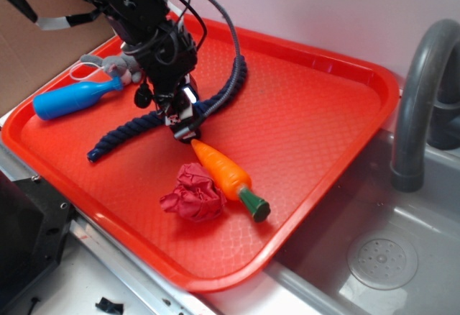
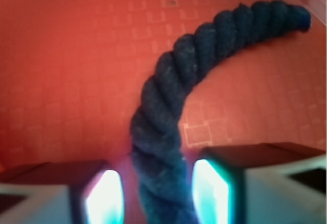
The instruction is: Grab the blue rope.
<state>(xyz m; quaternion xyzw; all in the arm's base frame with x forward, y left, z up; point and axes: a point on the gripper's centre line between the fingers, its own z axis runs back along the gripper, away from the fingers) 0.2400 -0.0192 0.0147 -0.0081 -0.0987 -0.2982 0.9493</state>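
Observation:
The blue rope (image 1: 123, 137) is a thick navy twisted strand lying in a curve across the red tray (image 1: 316, 113). One end is near the tray's left front and the other runs toward the back. My gripper (image 1: 184, 123) is lowered over the rope's middle and hides that stretch. In the wrist view the rope (image 2: 168, 96) runs up between the two glowing pads (image 2: 209, 191), and my gripper (image 2: 158, 185) straddles it. A narrow gap of red tray shows on each side of the rope, so the fingers stand open around it.
Also on the tray are a light blue plastic bottle (image 1: 72, 99), a grey plush toy (image 1: 115, 63), a toy carrot (image 1: 226, 175) just in front of the gripper, and a crumpled red cloth (image 1: 192, 194). A sink (image 1: 381, 261) with a grey faucet (image 1: 420, 106) lies to the right.

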